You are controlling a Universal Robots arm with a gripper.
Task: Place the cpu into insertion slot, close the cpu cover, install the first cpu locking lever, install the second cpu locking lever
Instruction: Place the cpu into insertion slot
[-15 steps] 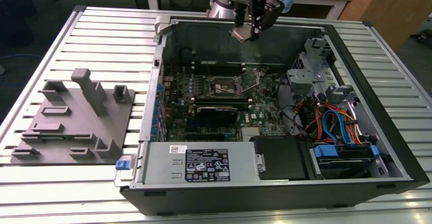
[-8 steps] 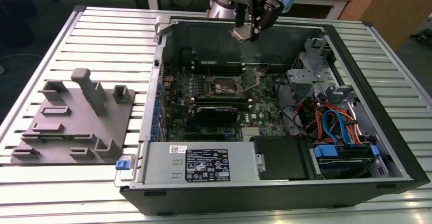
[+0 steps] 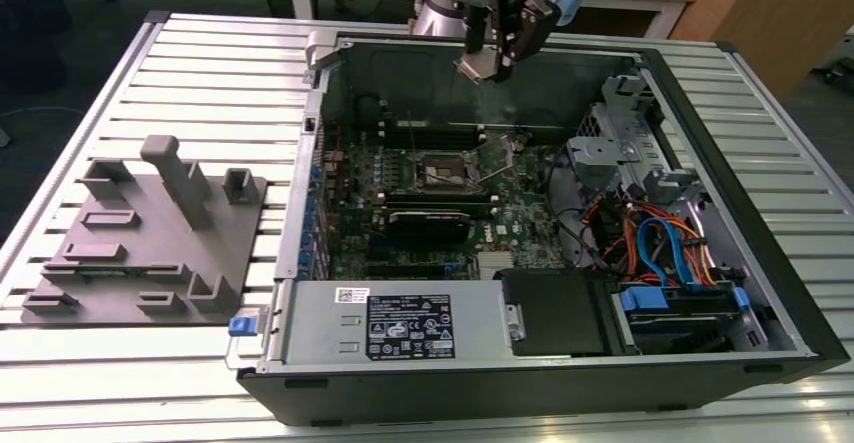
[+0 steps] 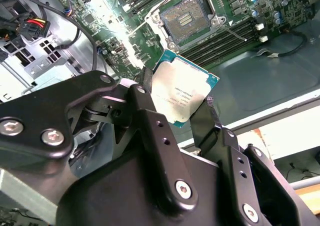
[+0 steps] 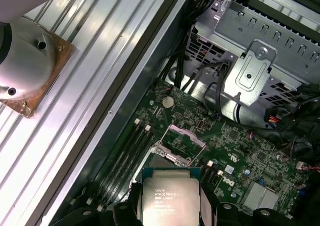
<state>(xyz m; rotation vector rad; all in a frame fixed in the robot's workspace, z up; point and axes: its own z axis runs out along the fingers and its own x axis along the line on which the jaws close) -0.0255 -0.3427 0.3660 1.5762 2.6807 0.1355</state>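
Note:
The cpu (image 4: pixel 182 93) is a flat square chip with a silvery top, and my gripper (image 4: pixel 177 95) is shut on its two edges. In the exterior view the gripper (image 3: pixel 491 63) hangs with the cpu (image 3: pixel 477 67) above the far wall of the open computer case, well above and behind the insertion slot (image 3: pixel 450 170). That slot (image 4: pixel 186 18) lies uncovered on the green board, its dark centre showing. In the first wrist view the cpu (image 5: pixel 170 198) is held short of the insertion slot (image 5: pixel 172 153), and the cpu cover (image 5: pixel 186 135) stands tilted up at the slot's far side.
A grey fixture block (image 3: pixel 147 233) with upright posts lies on the slatted table at the exterior view's left. Inside the case are a black card module (image 3: pixel 427 225), a power supply (image 3: pixel 387 323), a metal drive cage (image 3: pixel 627 153) and coloured cables (image 3: pixel 654 243).

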